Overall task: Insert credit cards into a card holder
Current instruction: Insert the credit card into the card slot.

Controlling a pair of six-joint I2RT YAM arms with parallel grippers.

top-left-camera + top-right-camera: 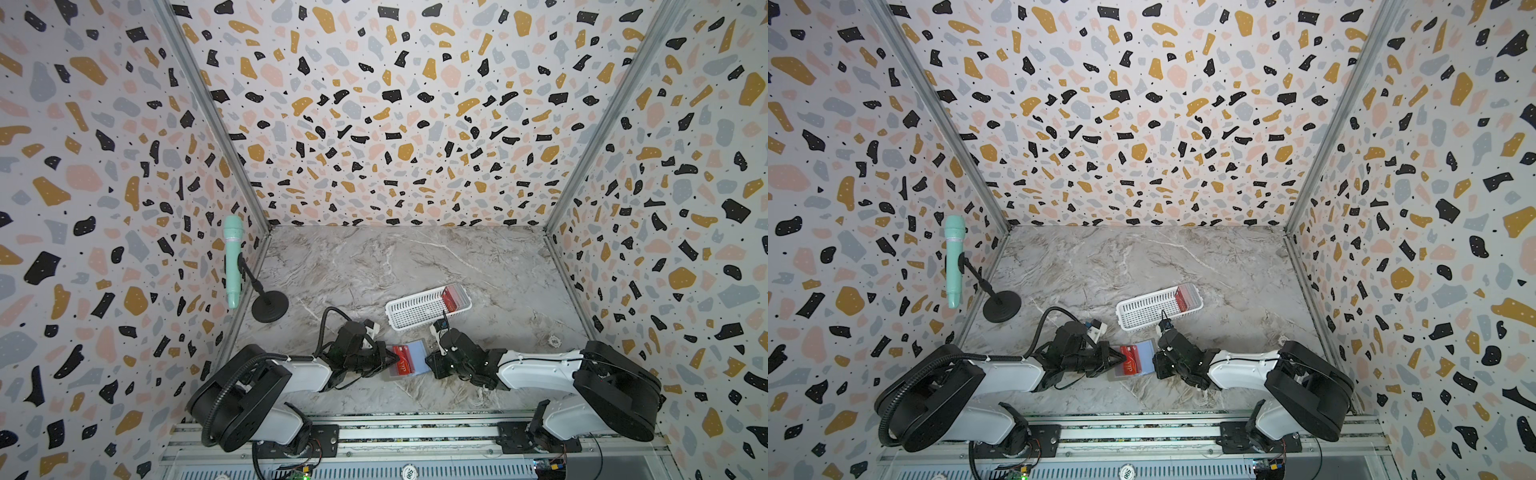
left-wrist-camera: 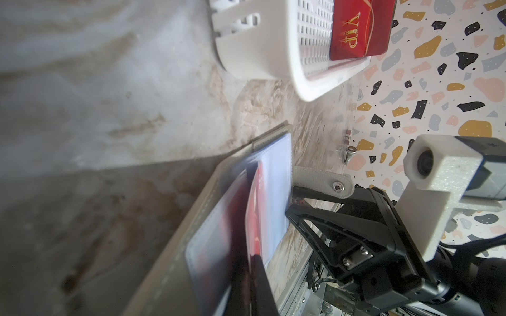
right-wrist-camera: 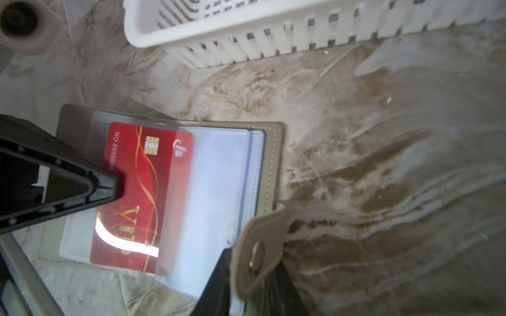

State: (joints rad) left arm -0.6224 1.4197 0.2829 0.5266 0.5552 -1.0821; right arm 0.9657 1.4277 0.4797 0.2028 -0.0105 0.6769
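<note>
red card (image 3: 142,197) partway in card holder (image 3: 271,164)

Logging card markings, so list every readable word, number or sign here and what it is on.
"VIP": gold, on the loose credit card in the white basket.
"VIP", "NO. 8888": on the sleeved credit card in the card holder; further digits hidden by the left pincer.
"500": apparently, on a round disc at the front rail; tiny.
</note>
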